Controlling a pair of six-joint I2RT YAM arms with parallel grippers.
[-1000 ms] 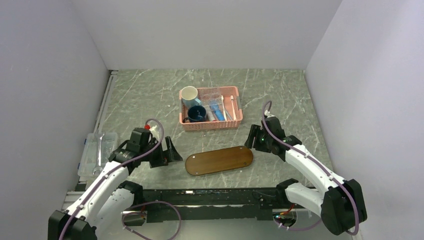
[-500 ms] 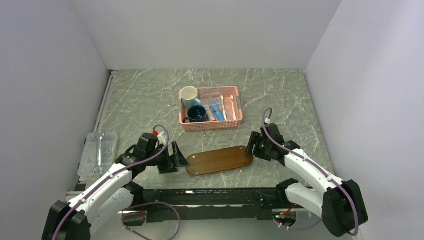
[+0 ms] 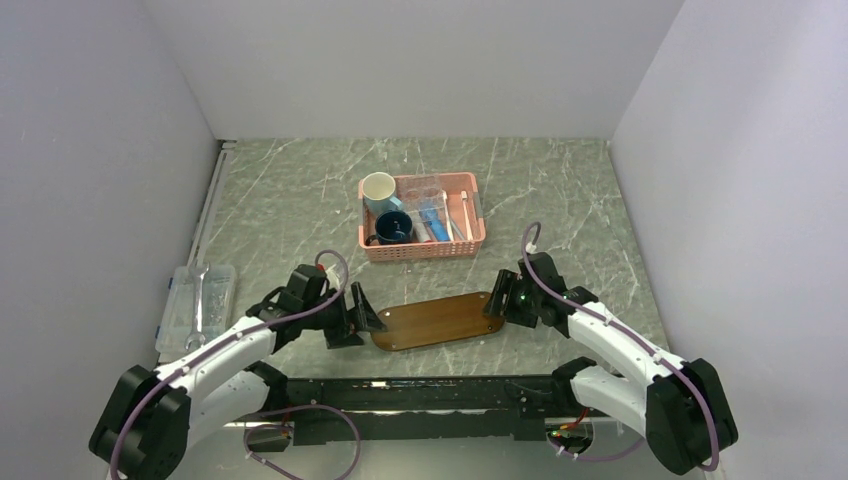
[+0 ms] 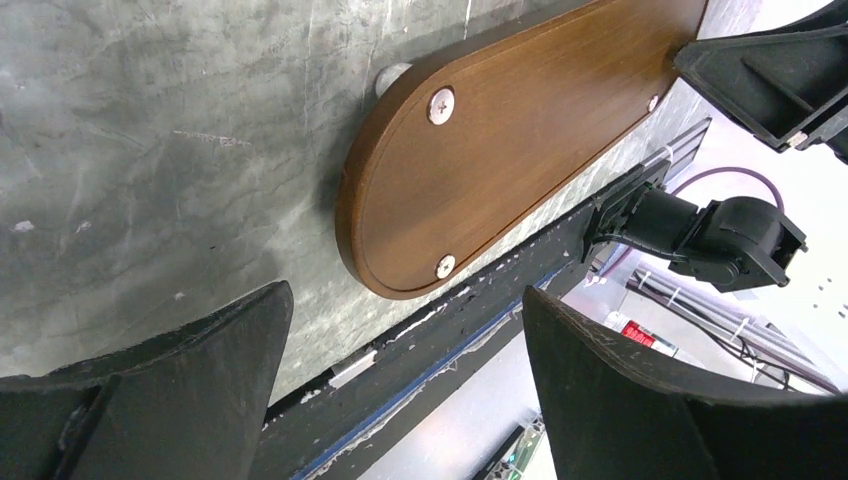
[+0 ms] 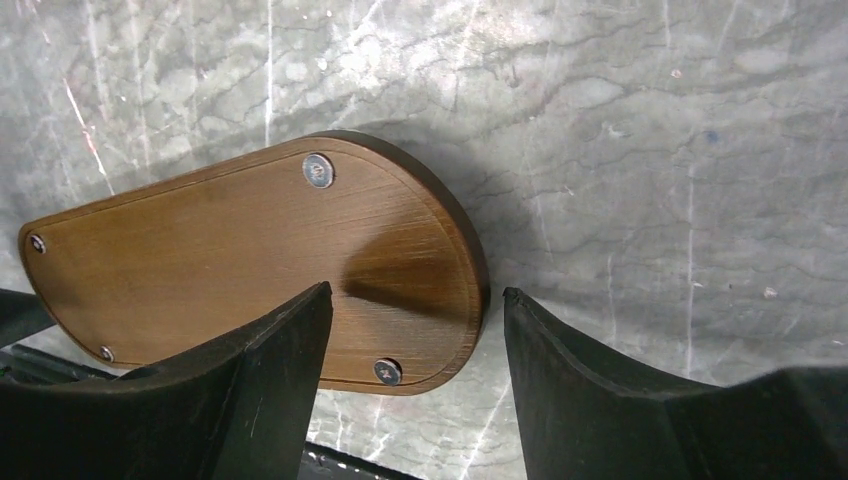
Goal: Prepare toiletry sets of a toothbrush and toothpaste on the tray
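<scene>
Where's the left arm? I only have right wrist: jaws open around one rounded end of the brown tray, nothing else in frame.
Observer: At the opposite end of the tray. The left jaws are wide open, pointing at that end and gripping nothing.
Operator: Where are the supplies?
Observer: Beyond the tray, in the pink basket: blue toothpaste and white toothbrushes, none taken out yet.
</scene>
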